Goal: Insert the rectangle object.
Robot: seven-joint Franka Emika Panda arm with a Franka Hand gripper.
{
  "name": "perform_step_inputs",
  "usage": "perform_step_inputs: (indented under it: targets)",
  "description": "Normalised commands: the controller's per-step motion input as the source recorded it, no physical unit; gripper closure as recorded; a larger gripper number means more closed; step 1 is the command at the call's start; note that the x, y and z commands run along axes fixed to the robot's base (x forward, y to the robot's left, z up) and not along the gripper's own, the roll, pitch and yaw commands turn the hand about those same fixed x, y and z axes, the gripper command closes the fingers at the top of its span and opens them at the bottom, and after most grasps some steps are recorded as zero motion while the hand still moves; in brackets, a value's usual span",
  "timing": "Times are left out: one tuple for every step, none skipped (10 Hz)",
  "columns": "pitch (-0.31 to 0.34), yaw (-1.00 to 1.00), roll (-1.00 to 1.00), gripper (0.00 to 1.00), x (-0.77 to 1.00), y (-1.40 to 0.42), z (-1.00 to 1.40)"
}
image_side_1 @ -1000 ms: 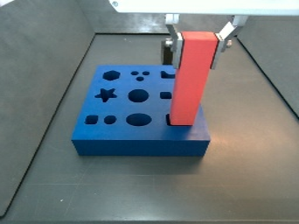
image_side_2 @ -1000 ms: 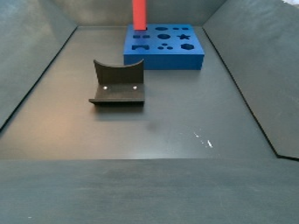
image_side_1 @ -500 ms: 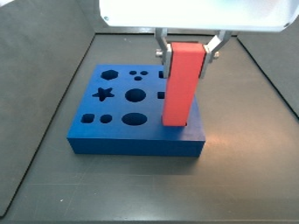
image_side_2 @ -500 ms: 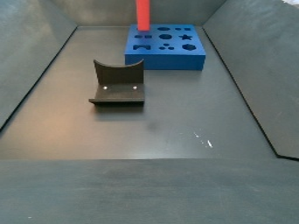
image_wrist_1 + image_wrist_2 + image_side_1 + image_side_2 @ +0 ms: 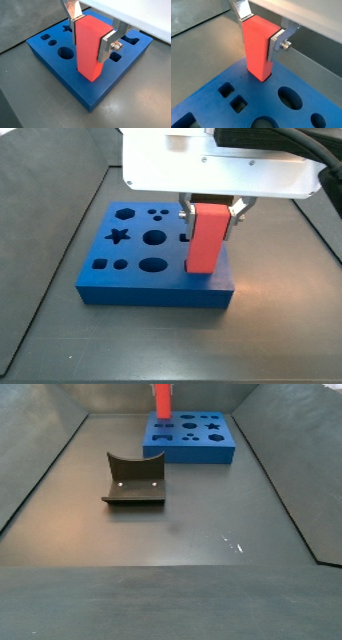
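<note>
Even, fairly bright overhead light leaves soft shadows beside the blue board [image 5: 154, 278], small glints on the dark floor [image 5: 230, 542], a washed-out white gripper [image 5: 211, 208] housing, and mild softness in all views.
</note>
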Motion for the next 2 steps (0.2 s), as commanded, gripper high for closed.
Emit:
perform_step_inputs:
  targets:
    - [-0.051,0.0,-0.07,1.0,0.0,0.0,-0.15]
    - [0.011,-0.01,0.0,1.0,0.03,0.0,0.0]
